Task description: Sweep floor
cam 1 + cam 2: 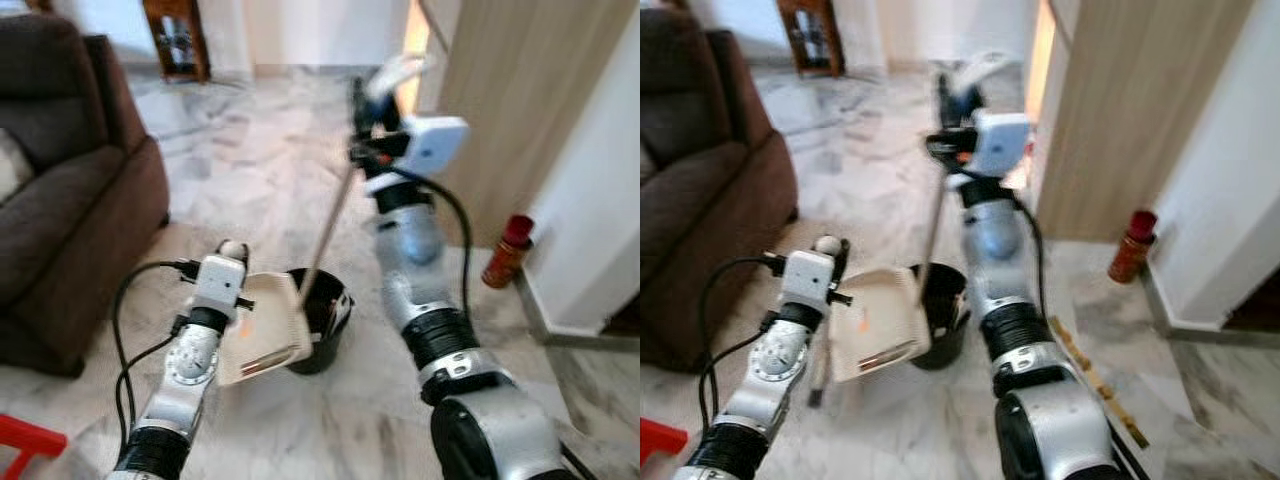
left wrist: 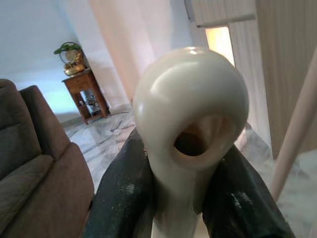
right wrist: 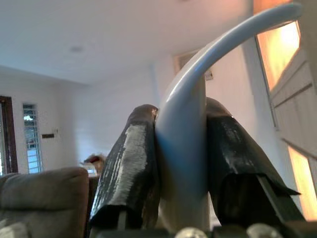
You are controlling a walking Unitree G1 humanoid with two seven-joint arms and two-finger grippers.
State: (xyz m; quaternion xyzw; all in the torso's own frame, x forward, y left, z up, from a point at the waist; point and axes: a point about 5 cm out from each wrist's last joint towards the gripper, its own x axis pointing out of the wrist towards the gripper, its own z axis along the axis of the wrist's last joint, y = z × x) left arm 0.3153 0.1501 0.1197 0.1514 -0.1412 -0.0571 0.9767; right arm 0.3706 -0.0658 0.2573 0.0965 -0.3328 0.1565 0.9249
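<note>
Dustpan (image 1: 265, 325): cream, tilted with its open mouth over the rim of a black bucket (image 1: 325, 320) on the marble floor (image 1: 250, 150). Its handle runs up and away from the bucket to the right end effector, whose black fingers (image 2: 124, 198) are clamped on the handle's curved end.

Broom (image 1: 325, 230): pale stick, upper end in the left end effector. The rounded, hollow pale handle top is pinched between both black fingers (image 3: 129, 163) there.

Surroundings: brown sofa (image 1: 70, 190) left of the left end effector; red canister (image 1: 507, 250) at the wall, right of the right arm; wooden side table (image 1: 175, 40) far beyond.
</note>
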